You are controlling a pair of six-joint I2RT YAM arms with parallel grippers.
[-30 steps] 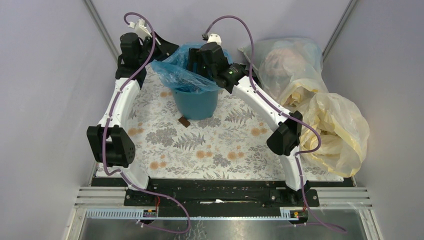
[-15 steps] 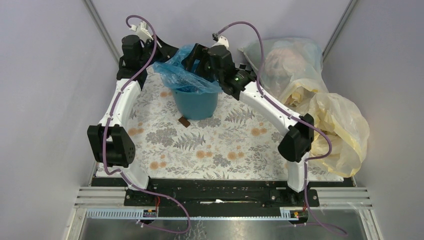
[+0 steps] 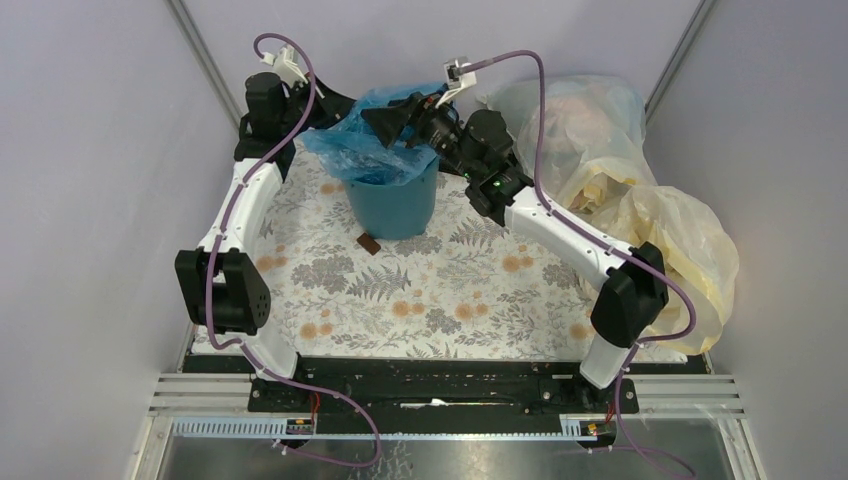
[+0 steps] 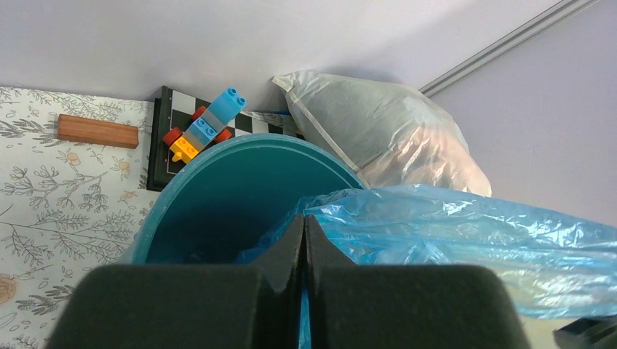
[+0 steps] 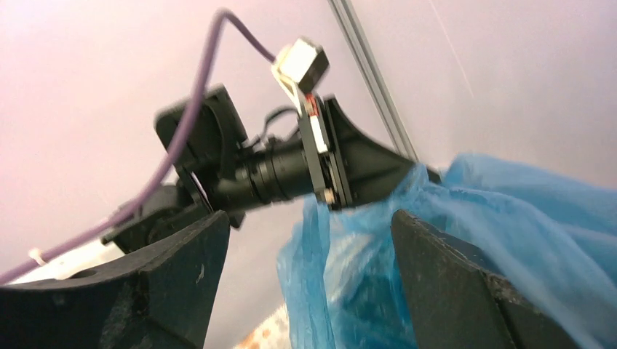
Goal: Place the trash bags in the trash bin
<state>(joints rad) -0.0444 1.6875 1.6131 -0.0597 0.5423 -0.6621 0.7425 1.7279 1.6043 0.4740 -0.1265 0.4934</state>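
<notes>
Top external view: trash bin (image 3: 392,208) stands upright on the far middle of the floral desk (image 3: 450,290). Blue trash bag (image 3: 362,152) is bunched over the bin's mouth, part of it hanging down inside and part spilling over the left and near rim. Left claw (image 3: 335,105) sits at the far left of the bin, against the bag's raised edge. Right claw (image 3: 392,115) hangs over the far rim, pointing left.

Left wrist view: left claw (image 4: 303,225) is pressed tight, fingers meeting, with a strip of blue film pinched between them. Bag (image 4: 451,225) stretches to the right across the bin's opening (image 4: 233,189). Beyond the bin lie toy bricks (image 4: 206,131) on a checkered board (image 4: 161,134), with a wooden block (image 4: 97,130) to their left.

Right wrist view: right claw (image 5: 313,247) is spread wide and holds nothing. Blue film (image 5: 509,218) shows beyond the gap; I cannot tell whether it touches the fingers. Frame is blurred.

Clear bag (image 3: 570,115) rests at the far right, with a yellow bag (image 3: 680,250) just nearer. Small brown block (image 3: 368,244) lies on the desk just near-left of the bin's base.
</notes>
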